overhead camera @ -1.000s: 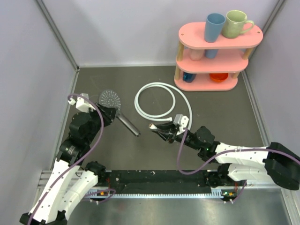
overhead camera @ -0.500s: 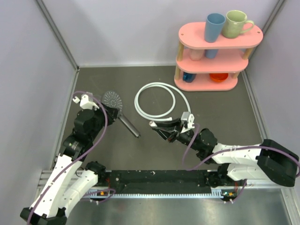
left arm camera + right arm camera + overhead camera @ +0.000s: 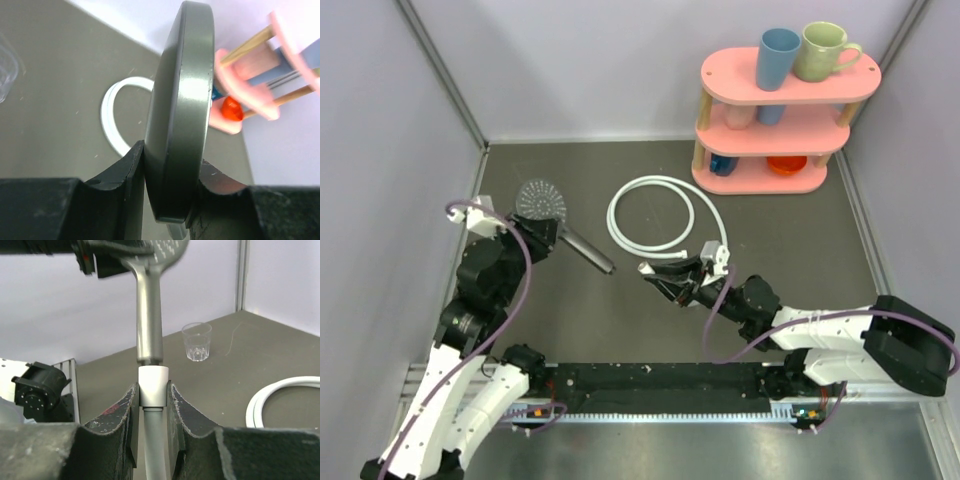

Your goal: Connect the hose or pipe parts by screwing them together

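1. Pale lilac walls were seen around the dark grey desk (image 3: 790,250), and a pink shelf (image 3: 785,85) carrying mugs was placed at its far right corner
2. The left gripper (image 3: 172,165) was clenched on the rim of the dark grey shower head (image 3: 182,100), whose round disc was seen edge-on between the jaws
3. Its handle (image 3: 149,320) was pointed toward the right gripper (image 3: 152,390)
4. That gripper was clamped on the end fitting (image 3: 152,382) of the white hose (image 3: 153,440), the rest of which was laid in a loop on the desk
5. From above, the handle's free end and the fitting were seen near each other but apart
6. A small clear cup (image 3: 197,341) was stood upright on the desk beyond
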Motion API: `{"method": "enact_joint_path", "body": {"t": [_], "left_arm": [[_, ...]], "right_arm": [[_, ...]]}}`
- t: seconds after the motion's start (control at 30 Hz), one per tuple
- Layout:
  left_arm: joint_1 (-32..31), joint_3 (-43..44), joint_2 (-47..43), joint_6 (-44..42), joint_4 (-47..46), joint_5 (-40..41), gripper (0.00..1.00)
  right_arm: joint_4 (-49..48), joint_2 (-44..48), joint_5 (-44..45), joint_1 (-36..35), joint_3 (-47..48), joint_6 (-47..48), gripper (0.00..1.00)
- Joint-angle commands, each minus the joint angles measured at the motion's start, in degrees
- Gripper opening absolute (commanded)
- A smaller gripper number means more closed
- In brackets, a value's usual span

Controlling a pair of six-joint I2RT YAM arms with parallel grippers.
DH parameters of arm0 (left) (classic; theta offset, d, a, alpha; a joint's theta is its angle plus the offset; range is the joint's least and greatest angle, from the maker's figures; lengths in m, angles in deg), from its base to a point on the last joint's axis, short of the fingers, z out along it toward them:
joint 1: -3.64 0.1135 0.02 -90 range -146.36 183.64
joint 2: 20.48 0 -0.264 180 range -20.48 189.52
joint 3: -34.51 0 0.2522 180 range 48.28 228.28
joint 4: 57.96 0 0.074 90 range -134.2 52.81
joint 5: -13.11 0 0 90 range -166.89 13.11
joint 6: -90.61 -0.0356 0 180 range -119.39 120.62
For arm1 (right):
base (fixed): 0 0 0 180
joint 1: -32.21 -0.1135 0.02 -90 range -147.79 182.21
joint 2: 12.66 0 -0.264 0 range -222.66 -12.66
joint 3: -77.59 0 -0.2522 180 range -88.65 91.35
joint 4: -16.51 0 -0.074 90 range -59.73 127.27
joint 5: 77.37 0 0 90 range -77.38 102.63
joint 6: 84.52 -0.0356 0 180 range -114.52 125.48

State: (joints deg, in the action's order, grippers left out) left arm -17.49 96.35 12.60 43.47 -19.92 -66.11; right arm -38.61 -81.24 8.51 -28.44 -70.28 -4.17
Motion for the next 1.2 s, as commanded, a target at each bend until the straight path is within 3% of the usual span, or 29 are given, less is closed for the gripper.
{"method": "enact_joint_path", "body": {"t": [0.0, 0.37, 0.57, 0.7, 1.17], "left_arm": [[0.21, 1.51, -4.77, 2.14, -12.13, -2.95, 0.0], [0.21, -3.6, -8.82, 7.42, -18.91, -8.24, 0.0], [0.21, -3.26, -8.21, 8.39, -16.98, -7.8, 0.0], [0.21, -2.37, -7.68, 8.3, -13.38, -6.48, 0.0], [0.21, -2.81, -7.15, 8.21, -10.39, -7.45, 0.0]], "right_arm": [[2.43, 2.04, -0.8, -0.79, 2.89, 2.09, 0.0], [10.87, 1.08, 0.95, -2.9, 9.13, 9.2, 0.0], [12.98, -0.24, 3.94, -7.2, 11.25, 15.18, 0.0], [12.63, -0.94, 10.87, -9.67, 11.6, 20.27, 0.0], [12.55, -2.0, 17.22, -12.4, 12.74, 25.38, 0.0]]}}
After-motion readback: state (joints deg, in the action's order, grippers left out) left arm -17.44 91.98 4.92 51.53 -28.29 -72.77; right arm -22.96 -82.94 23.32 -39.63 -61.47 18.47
